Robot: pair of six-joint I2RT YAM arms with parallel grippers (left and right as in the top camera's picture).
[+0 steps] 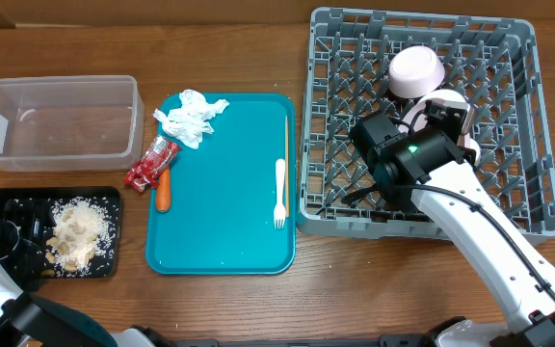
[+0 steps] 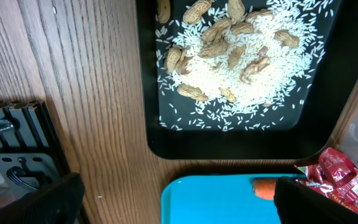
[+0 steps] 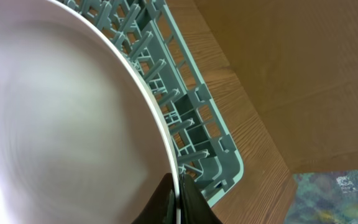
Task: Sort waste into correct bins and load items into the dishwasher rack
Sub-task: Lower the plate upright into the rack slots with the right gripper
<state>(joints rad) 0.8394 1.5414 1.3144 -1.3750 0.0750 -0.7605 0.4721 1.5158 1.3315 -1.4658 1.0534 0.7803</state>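
My right gripper (image 3: 178, 200) is shut on the rim of a round white plate (image 3: 61, 124), holding it on edge inside the grey dishwasher rack (image 3: 194, 118). From overhead the plate (image 1: 422, 108) stands just below a pale pink bowl (image 1: 415, 70) in the rack (image 1: 509, 193). My left gripper (image 2: 179, 208) hangs open over the black bin. The black bin (image 2: 148, 93) holds rice and peanuts (image 2: 235, 56). On the teal tray (image 1: 222, 222) lie a napkin (image 1: 191, 116), a fork (image 1: 279, 193) and a chopstick (image 1: 286, 145).
The clear tub (image 1: 56, 118) stands at the back left, behind the black bin (image 1: 8, 202). The wrapper (image 1: 150, 162) and carrot (image 1: 164, 190) lie at the teal tray's left edge. Bare wood runs along the front of the table.
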